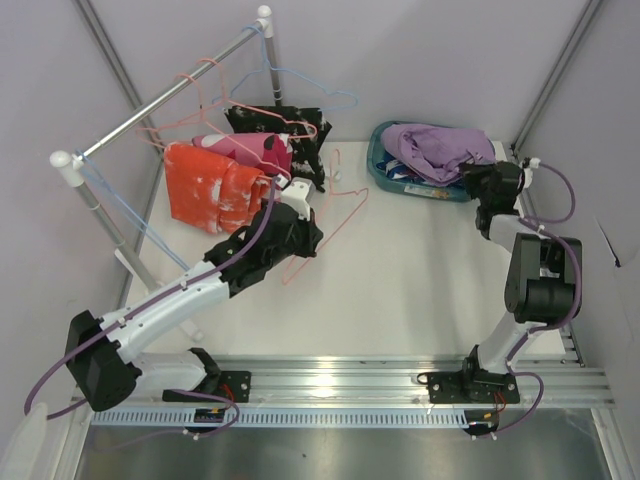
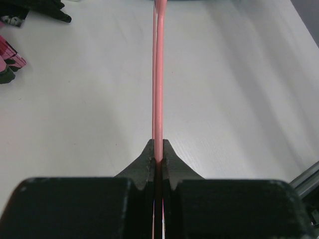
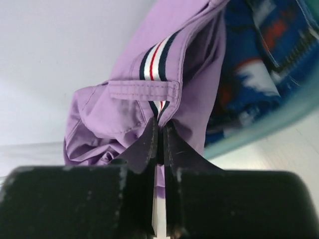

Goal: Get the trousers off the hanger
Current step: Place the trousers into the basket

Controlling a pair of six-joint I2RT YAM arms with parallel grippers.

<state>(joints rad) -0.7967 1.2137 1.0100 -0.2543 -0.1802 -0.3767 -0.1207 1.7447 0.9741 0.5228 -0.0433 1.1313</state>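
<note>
Grippers both pinch: left gripper (image 2: 158,149) the pink hanger wire (image 2: 158,74), right gripper (image 3: 159,132) the lavender trousers (image 3: 134,74).

Pinches a pink hanger wire (image 2: 158,74) between the closed black fingertips (image 2: 148,158) of the left gripper (image 2: 158,152) at 6 o'clock, wire running straight to 12 over white table (image 2: 239,89), with pink cloth (image 2: 10,57) at 9, black cloth (image 2: 45,9) at 11, metal rail (image 2: 306,180) at 4.
</note>
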